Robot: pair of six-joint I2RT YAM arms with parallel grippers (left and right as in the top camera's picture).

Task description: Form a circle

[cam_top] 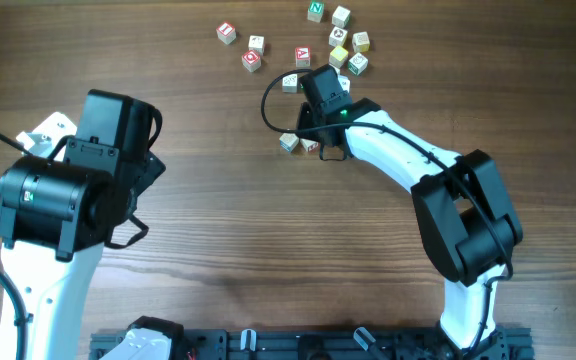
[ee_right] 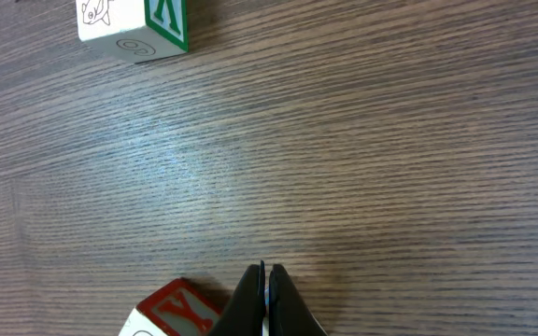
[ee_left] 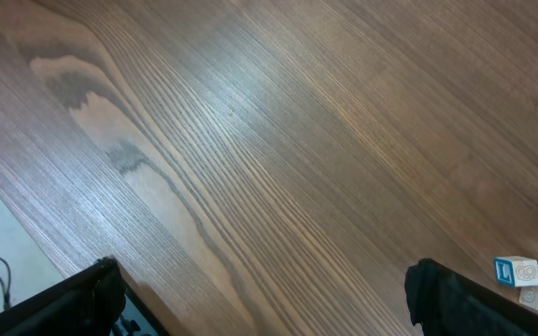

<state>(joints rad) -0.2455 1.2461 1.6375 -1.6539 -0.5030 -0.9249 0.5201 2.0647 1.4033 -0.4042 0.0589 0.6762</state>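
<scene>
Circle cubes (cam_top: pixel 289 143) seen overhead; wrist views: right pincer (ee_right: pixel 265 273) closed, left pincer (ee_left: pixel 261 287) spread, empty.

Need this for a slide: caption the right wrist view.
Shut right gripper over wooden table, red-lettered cube beside it, green-lettered cube farther off.

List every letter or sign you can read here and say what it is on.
"Y", red: on the wooden cube beside the right gripper.
"N", white on green, probably: on the topmost cube overhead.
Green-faced cube, right wrist view: letter cut off.
Other cubes: markings too small or blurred.
</scene>
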